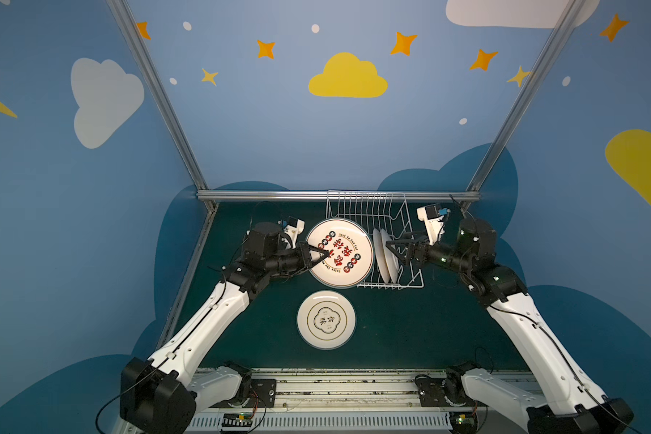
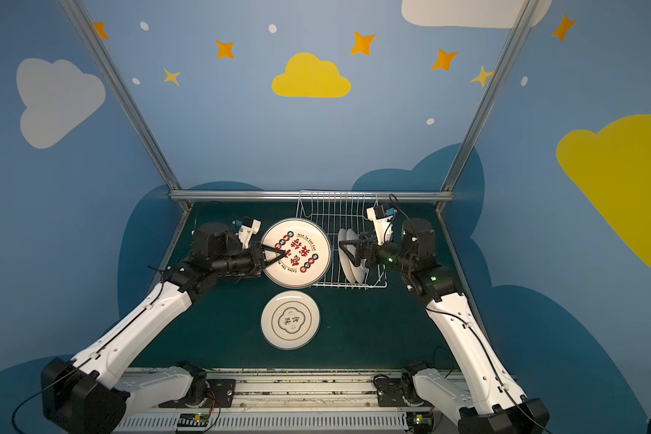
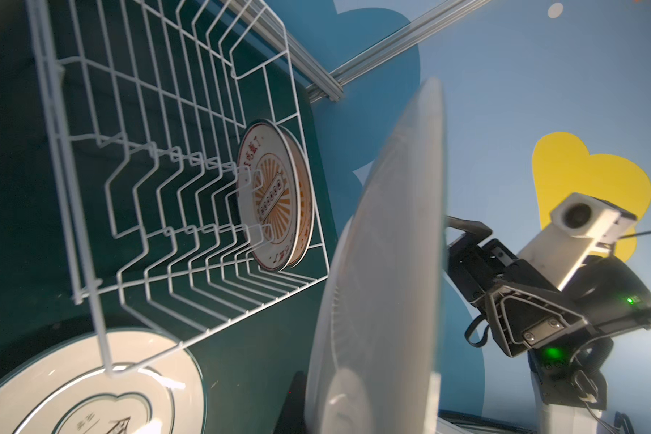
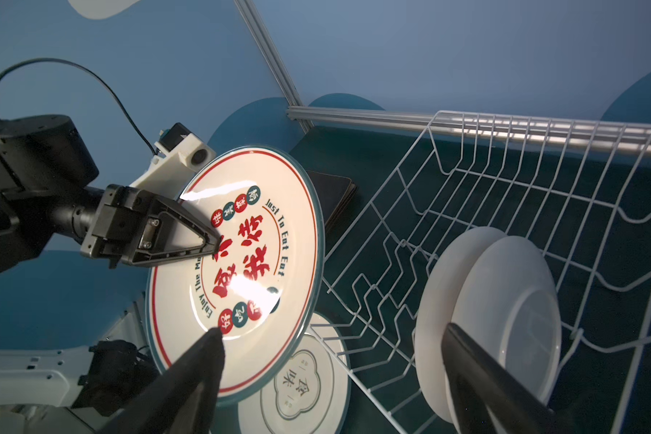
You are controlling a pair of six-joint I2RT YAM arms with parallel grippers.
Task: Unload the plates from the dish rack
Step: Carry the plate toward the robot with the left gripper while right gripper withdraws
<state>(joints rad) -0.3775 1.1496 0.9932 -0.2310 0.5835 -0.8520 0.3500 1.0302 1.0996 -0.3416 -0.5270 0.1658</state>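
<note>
Pinching the red-lettered round plate [image 1: 348,276] by one edge, the left tool [image 1: 326,255] holds it clear of the table, just beside the dish rack [image 1: 365,210]. All that weight hangs off a narrow grip at the rim. I judge the plate could swivel or slide out if the arm swings fast, and its far edge could catch the rack's wire.

Nearer the robot, a cream plate with a green emblem [image 1: 326,319] lies flat on the table. Setting one plate hard on the other could chip both.

The right tool [image 1: 394,252] is spread wide and holds nothing. It sits close to two white plates [image 4: 504,300] that stand on edge in the rack, leaning close together. A finger may find no gap between them, and could drag or tip the pair.

The table [image 1: 410,330] is dark green, matte and flat. It is boxed in by aluminium rails [image 1: 264,195] and blue walls [image 1: 279,131] painted with clouds and stars.
</note>
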